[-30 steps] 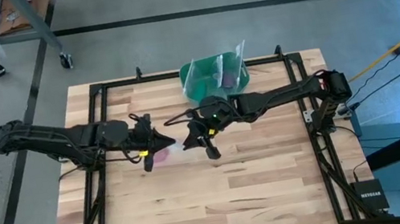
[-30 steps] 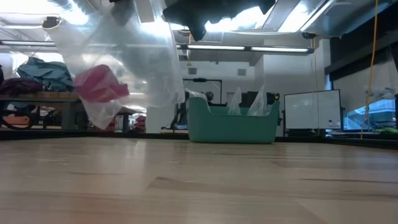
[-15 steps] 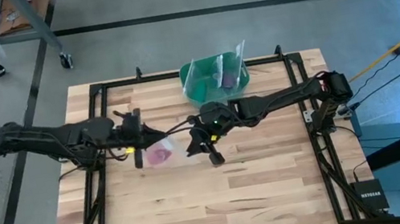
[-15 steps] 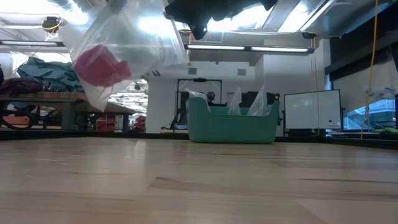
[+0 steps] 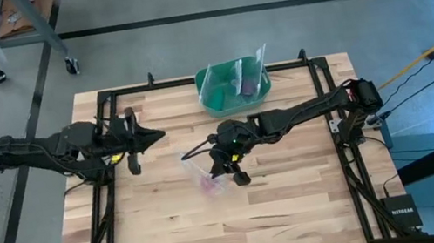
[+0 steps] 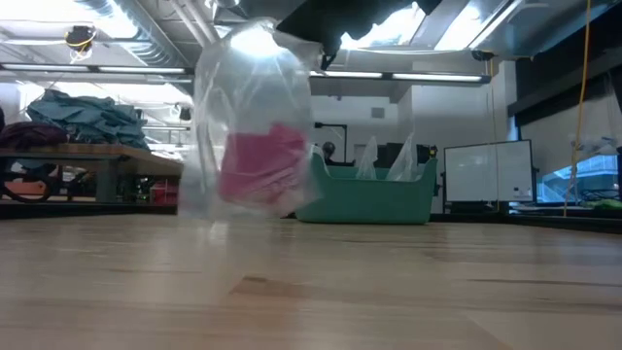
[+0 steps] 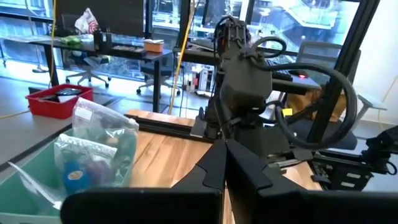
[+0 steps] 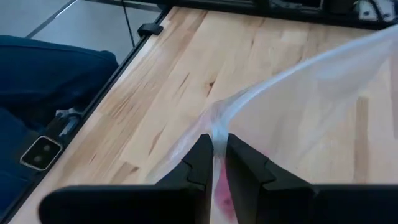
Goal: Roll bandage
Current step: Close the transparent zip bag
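Nearest you on the table (image 5: pixel 284 207): the clear plastic bag (image 5: pixel 206 174) hangs low over the boards near the middle, just clear of the wood in the low view. The pink bandage (image 6: pixel 260 163) sits bunched inside the bag's lower part, not loose on the table.

Your right gripper (image 5: pixel 230 160) is at the bag's top. Its fingers (image 8: pixel 202 163) are pinched nearly together on a fold of the clear film.

Your left gripper (image 5: pixel 147 137) waits off to the left of the bag, well apart from it. Its fingers (image 7: pixel 214 168) are pressed together with nothing between them.

Farther back, at the table's far edge: the green bowl (image 5: pixel 214 95) with bagged items standing in it.
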Controlling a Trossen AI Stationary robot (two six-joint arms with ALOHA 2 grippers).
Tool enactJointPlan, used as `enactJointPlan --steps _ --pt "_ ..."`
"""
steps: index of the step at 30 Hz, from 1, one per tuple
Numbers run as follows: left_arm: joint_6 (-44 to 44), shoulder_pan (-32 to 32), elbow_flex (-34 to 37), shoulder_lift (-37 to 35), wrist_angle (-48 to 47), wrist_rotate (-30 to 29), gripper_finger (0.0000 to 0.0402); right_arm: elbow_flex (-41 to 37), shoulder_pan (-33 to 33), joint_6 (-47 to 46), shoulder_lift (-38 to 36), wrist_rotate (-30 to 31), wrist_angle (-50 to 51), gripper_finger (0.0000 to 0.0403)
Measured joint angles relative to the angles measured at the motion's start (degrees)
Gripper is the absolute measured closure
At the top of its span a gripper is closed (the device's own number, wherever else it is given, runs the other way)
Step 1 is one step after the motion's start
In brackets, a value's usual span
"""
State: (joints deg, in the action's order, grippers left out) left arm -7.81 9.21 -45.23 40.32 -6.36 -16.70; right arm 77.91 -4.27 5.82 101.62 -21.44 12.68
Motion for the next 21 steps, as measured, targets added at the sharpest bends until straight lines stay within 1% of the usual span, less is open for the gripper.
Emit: enactJointPlan --steps 3,6,8,11,12,16,21 --pt "0.19 0.0 0.02 -0.6 -0.15 0.47 0.0401 0.0 0.0 0.0 -0.04 0.46 -0.72 0.0361" --pt "-1.01 0.0 0.02 -0.6 -0.17 2.94 0.0401 0.0 0.09 0.0 -0.04 0.67 -0.63 0.0362" --pt "-2.57 0.0 0.02 0.14 -0.38 5.51 0.0401 0.0 0.11 0.0 -0.05 0.75 -0.68 0.0367" --pt "-1.97 0.29 0.02 2.34 -0.47 11.25 0.0397 0.02 0.11 0.04 -0.07 0.8 -0.79 0.0375" --pt "-1.54 0.42 0.02 3.33 -0.4 12.35 0.0392 0.02 0.11 0.04 -0.07 0.8 -0.88 0.0376" --pt "-0.55 0.87 0.09 7.49 -0.53 13.0 0.0356 0.09 0.13 0.04 -0.09 0.8 -0.98 0.037" --pt "-0.54 0.81 0.15 11.94 -0.4 12.91 0.0288 0.09 0.13 0.04 -0.09 0.8 -0.98 0.0364"
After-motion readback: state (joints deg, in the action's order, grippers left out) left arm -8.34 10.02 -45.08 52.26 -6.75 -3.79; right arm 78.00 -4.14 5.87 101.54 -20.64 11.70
